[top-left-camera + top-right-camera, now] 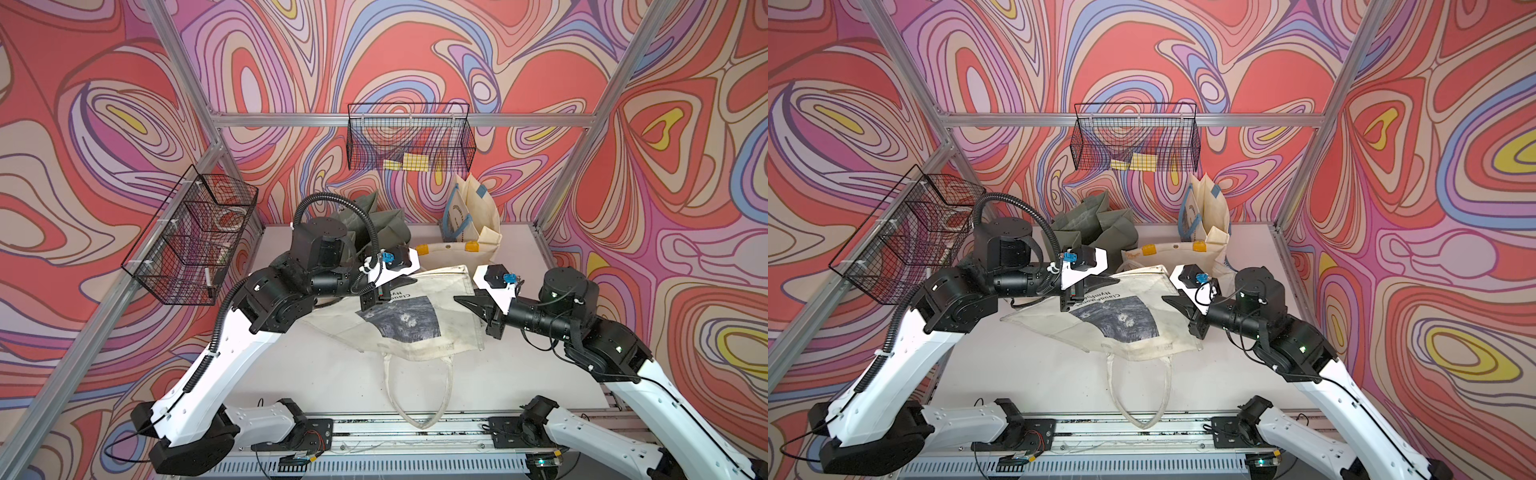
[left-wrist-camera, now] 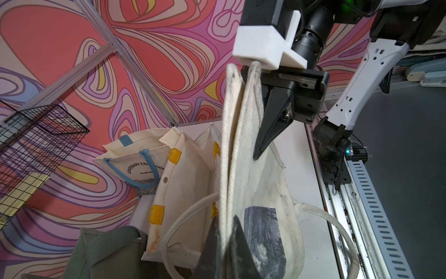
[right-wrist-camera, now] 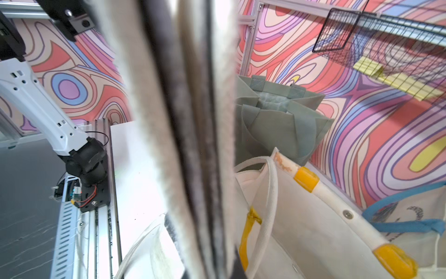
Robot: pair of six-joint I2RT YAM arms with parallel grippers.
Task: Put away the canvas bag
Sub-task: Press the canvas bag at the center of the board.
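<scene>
Although left gripper (image 1: 403,284) clamps the lifted far edge of the canvas bag (image 1: 415,328) and right gripper its right side edge, it is not yet stowed; handles (image 1: 417,386) trail on the table (image 1: 332,374).

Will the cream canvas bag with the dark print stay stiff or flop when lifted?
Likely floppy: the canvas bag drapes from the left gripper and right gripper pinching its edges. Its handles trail on the table, so they may drag. Probably light; it looks flat, empty.
</scene>
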